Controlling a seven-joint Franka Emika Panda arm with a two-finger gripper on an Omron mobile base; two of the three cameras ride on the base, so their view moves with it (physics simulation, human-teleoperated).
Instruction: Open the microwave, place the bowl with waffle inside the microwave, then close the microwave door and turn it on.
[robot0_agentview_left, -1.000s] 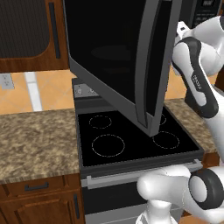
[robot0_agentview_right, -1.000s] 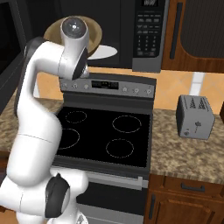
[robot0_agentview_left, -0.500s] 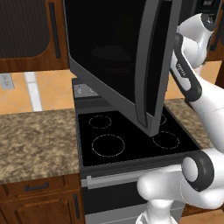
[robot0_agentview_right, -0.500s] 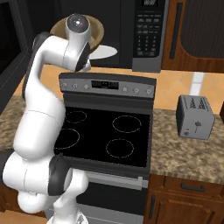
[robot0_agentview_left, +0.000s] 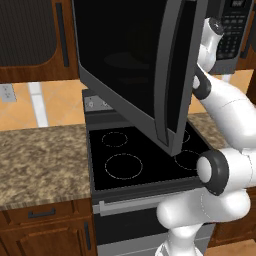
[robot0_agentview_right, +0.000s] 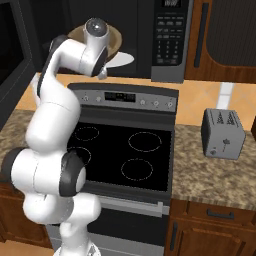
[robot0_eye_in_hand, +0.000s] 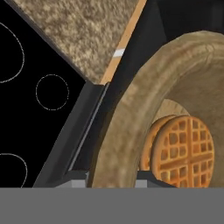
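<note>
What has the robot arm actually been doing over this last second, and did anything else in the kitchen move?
The arm has swung further up and in toward the open microwave, carrying the bowl with the waffle to the cavity mouth. The gripper stays clamped on the bowl's rim. The microwave door hangs open as before; the toaster and stove haven't moved.

From my hand view the bowl (robot0_eye_in_hand: 131, 127) runs off the frame at 3 o'clock. Its rim hides the waffle (robot0_eye_in_hand: 181, 151) at 9 o'clock. I can see the gripper's fingertips.

In my right base view the arm covers most of the bowl (robot0_agentview_right: 112, 42).
</note>
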